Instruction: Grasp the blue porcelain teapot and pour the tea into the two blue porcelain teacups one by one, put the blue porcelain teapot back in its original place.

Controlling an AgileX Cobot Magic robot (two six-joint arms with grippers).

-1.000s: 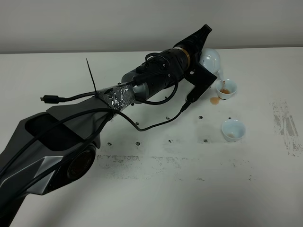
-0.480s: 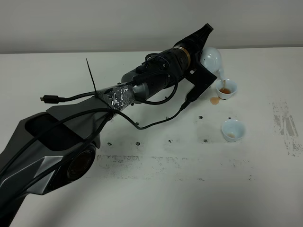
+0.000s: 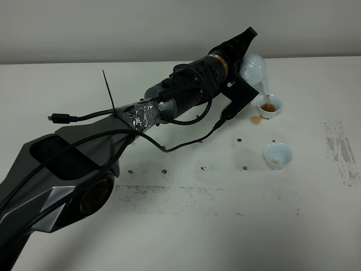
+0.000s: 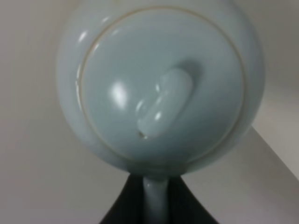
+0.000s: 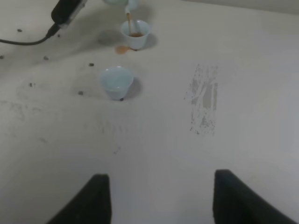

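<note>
Left gripper (image 4: 156, 207) pinches the blue porcelain teapot (image 4: 159, 84) by its handle; right gripper (image 5: 163, 200) sits spread, idle; if we overtilt, the teacup (image 3: 269, 107) beyond the jaws overflows.

Left arm (image 3: 186, 99) blocks teacups' (image 3: 278, 154) left; right seemingly open.

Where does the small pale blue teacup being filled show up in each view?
Exterior high: the small pale blue porcelain teacup being filled is right of centre, under the round pale blue porcelain teapot.
Left wrist: not in it.
Right wrist: that teacup stands beyond the other teacup, under the tea stream.
Shared landmark: brown spill beside its base.
</note>
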